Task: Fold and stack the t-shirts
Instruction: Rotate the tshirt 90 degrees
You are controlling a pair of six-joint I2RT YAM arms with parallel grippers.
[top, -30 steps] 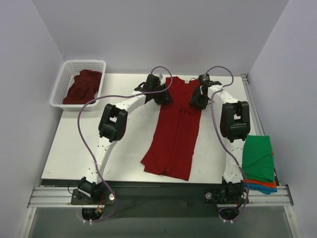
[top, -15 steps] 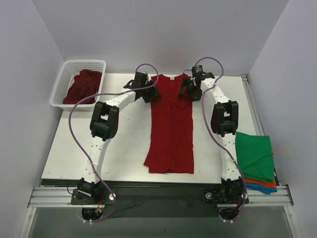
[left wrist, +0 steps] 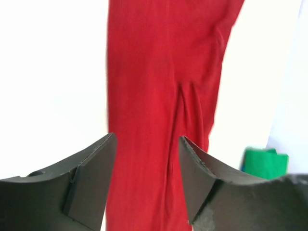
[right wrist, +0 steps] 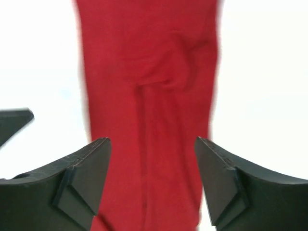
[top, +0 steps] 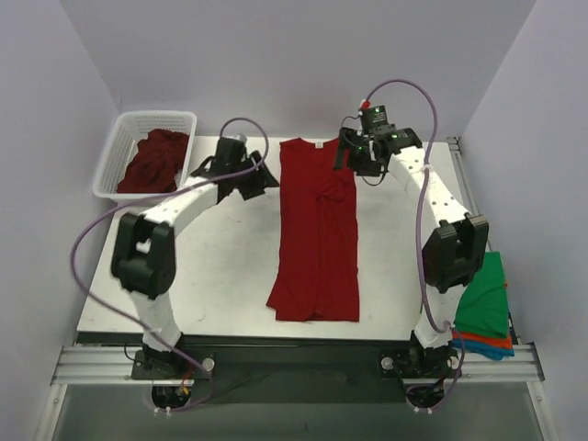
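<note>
Now, at the far end of the table (top: 220, 266), my 2 arms flank a red shirt (top: 317, 239) that lies flat as a long narrow strip, sleeves tucked in, collar away from the bases and hem toward them. The left gripper (top: 262, 179) hovers just beside the shirt's upper left edge, jaws spread, nothing between them. The right gripper (top: 347, 161) sits at the upper right edge, likewise spread and empty; both wrist views show cloth below the fingers, not in them. A crease runs down the strip's middle, with a small pucker near the top. More red cloth (top: 154, 161) waits in the basket (top: 156, 116) at far left. A stack (top: 487, 303) of folded shirts, green on top with orange and blue edges beneath, sits at the near right corner, partly behind the right arm. By my reading, the side folds are done and the crosswise fold comes next. To do it well I would pinch both top corners at once, catch every layer, lift evenly, carry the collar end down to the hem, and square the 2 edges before letting go.
</note>
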